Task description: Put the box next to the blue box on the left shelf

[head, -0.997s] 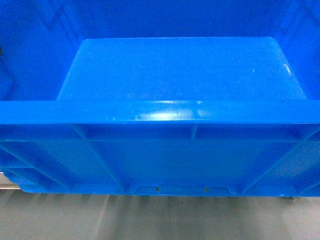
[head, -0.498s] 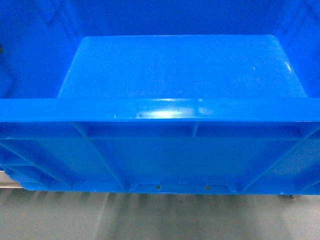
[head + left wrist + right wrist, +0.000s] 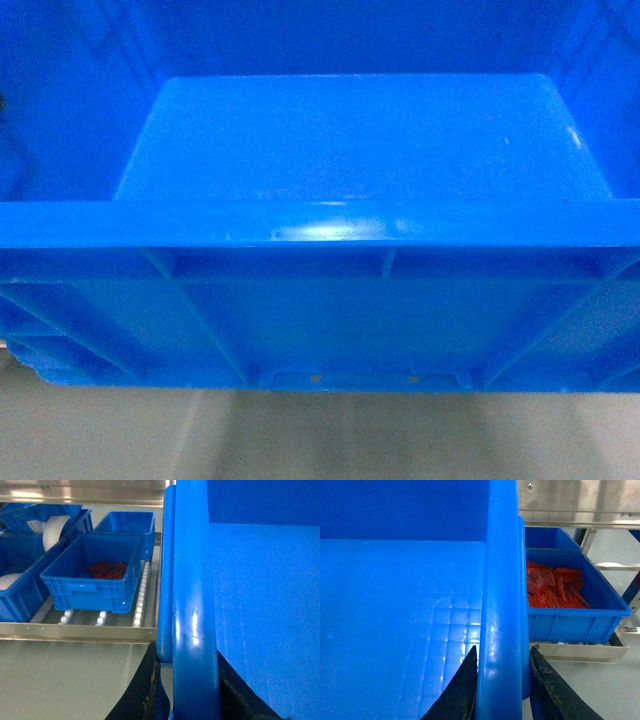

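The box [image 3: 330, 300], a large bright-blue crate, fills the head view, hanging above the grey floor. My left gripper [image 3: 185, 650] is shut on its left rim [image 3: 192, 580], with one black finger [image 3: 145, 690] outside and one inside. At the opposite side my right gripper [image 3: 503, 649] is shut on the right rim [image 3: 502, 580] in the same way. In the left wrist view the left shelf [image 3: 75, 631], with white roller wheels [image 3: 140, 595], lies ahead to the left. A smaller blue box [image 3: 95, 577] with something red in it sits on that shelf, with bare rollers between it and the crate.
More blue boxes [image 3: 20, 580] holding white items stand further left on the rollers, and another [image 3: 125, 522] sits behind. To the right, a blue box of red pieces [image 3: 570, 600] rests on a steel rack [image 3: 580, 652]. Grey floor [image 3: 65, 680] lies before both racks.
The crate keeps its place in the head view. The grey rail strip under its lower left corner has gone from sight, and the floor beneath is no longer streaked.
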`<state>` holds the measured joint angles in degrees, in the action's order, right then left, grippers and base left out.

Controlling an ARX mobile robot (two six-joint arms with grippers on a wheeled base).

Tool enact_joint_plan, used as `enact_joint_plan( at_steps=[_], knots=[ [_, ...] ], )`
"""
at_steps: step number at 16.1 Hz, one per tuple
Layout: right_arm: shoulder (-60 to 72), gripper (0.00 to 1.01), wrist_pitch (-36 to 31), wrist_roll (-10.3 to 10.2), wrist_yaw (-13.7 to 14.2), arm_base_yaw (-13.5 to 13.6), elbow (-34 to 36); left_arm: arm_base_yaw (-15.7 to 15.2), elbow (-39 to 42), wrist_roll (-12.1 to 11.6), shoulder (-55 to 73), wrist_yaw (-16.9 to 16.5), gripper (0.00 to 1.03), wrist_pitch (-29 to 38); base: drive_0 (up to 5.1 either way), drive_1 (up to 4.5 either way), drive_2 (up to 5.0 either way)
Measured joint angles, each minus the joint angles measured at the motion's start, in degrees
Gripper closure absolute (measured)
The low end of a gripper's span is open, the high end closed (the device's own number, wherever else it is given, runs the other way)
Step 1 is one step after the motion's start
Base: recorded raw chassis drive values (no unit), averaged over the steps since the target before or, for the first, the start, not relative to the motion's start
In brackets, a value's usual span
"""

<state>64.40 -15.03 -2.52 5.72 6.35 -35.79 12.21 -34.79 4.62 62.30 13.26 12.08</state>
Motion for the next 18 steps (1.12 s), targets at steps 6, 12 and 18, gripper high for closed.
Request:
enact_joint_plan(
  at_steps=[6,12,18],
  knots=[
    [0.00,0.80,-0.02,0.00,0.00,0.00,0.00,0.00,0.00,-0.02,0.00,0.02,0.86,-0.02,0.0,0.00,0.0],
    [0.00,0.80,-0.02,0.00,0.00,0.00,0.00,0.00,0.00,-0.02,0.00,0.00,0.86,-0.02,0.0,0.00,0.0],
    [0.00,0.80,0.17,0.00,-0.09,0.00,0.00,0.00,0.00,-0.02,0.00,0.02,0.86,-0.09,0.0,0.00,0.0]
  ],
)
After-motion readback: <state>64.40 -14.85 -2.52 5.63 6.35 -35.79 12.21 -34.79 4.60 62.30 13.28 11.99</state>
